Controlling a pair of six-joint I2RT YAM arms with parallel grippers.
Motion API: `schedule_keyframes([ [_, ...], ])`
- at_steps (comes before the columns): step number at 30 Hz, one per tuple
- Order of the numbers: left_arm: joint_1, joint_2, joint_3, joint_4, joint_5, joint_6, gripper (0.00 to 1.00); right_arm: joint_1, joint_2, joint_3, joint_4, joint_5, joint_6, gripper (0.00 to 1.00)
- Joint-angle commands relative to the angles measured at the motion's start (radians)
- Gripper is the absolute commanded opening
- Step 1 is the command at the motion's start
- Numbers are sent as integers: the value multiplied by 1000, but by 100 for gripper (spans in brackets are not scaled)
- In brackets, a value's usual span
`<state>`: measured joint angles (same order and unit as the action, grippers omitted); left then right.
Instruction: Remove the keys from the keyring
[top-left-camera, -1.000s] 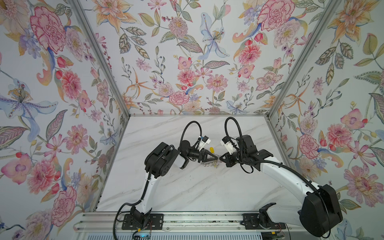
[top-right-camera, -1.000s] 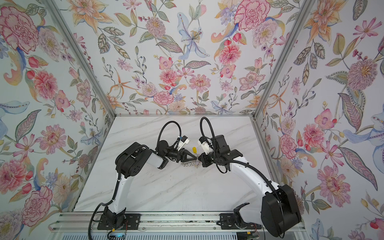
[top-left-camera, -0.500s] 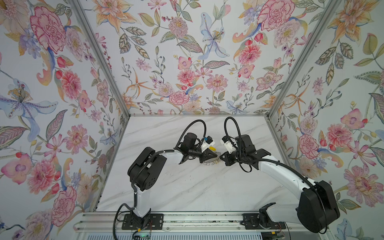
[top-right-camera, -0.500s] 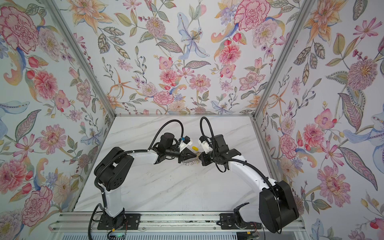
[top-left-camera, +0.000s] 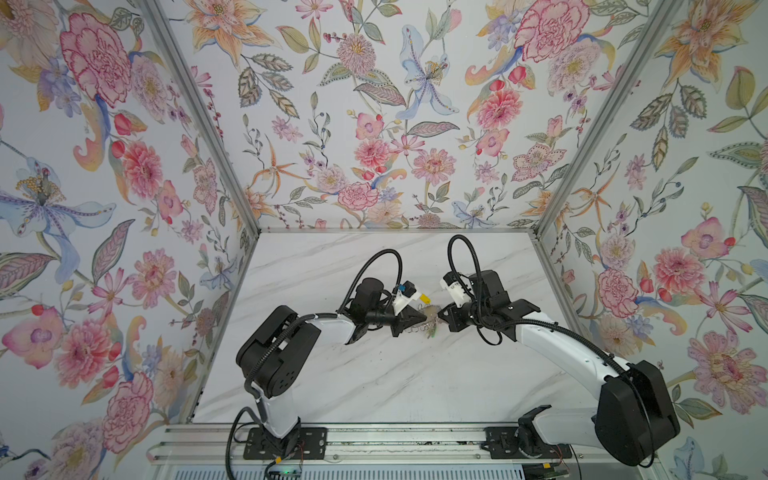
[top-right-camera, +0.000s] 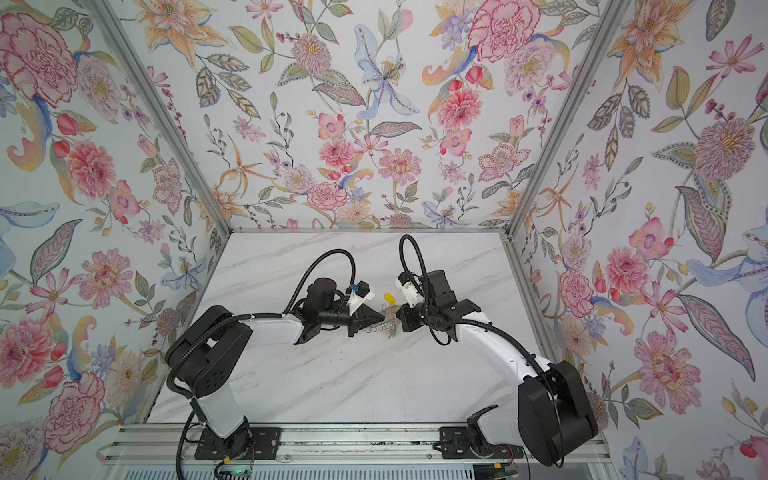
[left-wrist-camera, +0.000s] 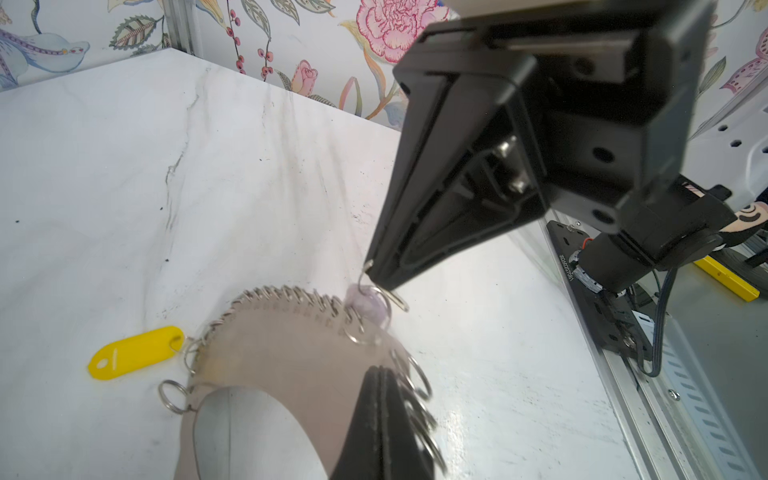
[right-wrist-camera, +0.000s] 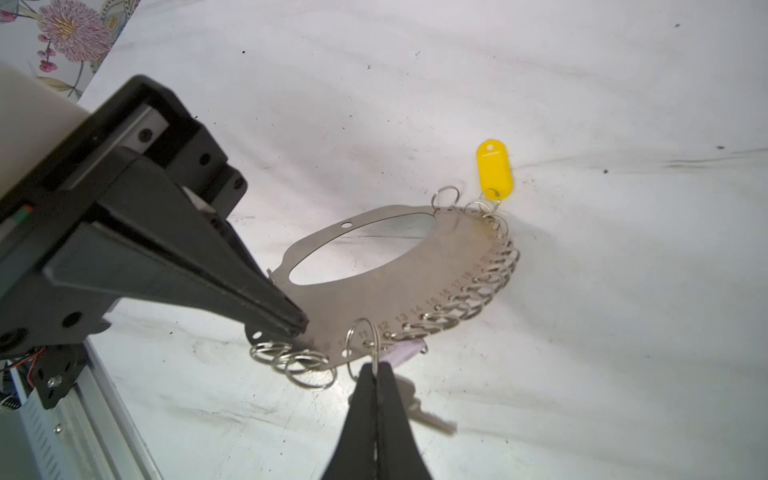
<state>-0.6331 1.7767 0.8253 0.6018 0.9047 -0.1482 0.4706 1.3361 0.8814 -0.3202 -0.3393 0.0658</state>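
Grip status: clamped keyring (right-wrist-camera: 395, 286) by its plate edge in left fingers (right-wrist-camera: 286, 322), shut hard. Pinched one split ring (right-wrist-camera: 376, 343) in right fingers (right-wrist-camera: 365, 399), shut too, right at the tips, with lilac-tagged key (right-wrist-camera: 419, 411) hanging just below. Found plate's long axis crosswise ahead of right fingers, from left tips out to yellow tag (right-wrist-camera: 494, 170) resting on counter (right-wrist-camera: 582, 311). Right fingers nearer the key, left only bracing. Versus a second ago: swung left elbow (top-left-camera: 278, 353) back and outward, kept both tips and keyring put. Next probably: open left fingers and let go of the plate, ring still on the rim.
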Motion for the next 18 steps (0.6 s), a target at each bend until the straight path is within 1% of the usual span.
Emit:
schedule_keyframes([
  [1,9,-61,-55,62,-50,-39,0,14,20,27,39,38,11,3],
  [4,10,-82,-105,139,-63,-90,0,34,36,28,63,23,12,3],
  [5,10,-78,-104,134,-61,-94,0,38,42,28,71,20,11,3],
  [6,10,-75,-101,125,-62,-93,2,43,46,29,72,20,6,3],
  [7,10,-75,-102,121,-69,-96,9,45,50,31,67,19,-3,3],
  [9,10,-79,-98,107,-77,-90,16,45,56,38,50,16,-24,3],
  [11,10,-83,-75,51,-105,-60,33,45,54,41,32,10,-44,3],
  [14,16,-73,-18,-47,-140,-5,44,42,40,38,20,-17,-69,3],
  [18,27,-18,78,-155,-67,63,53,41,20,34,-7,-47,-103,4],
])
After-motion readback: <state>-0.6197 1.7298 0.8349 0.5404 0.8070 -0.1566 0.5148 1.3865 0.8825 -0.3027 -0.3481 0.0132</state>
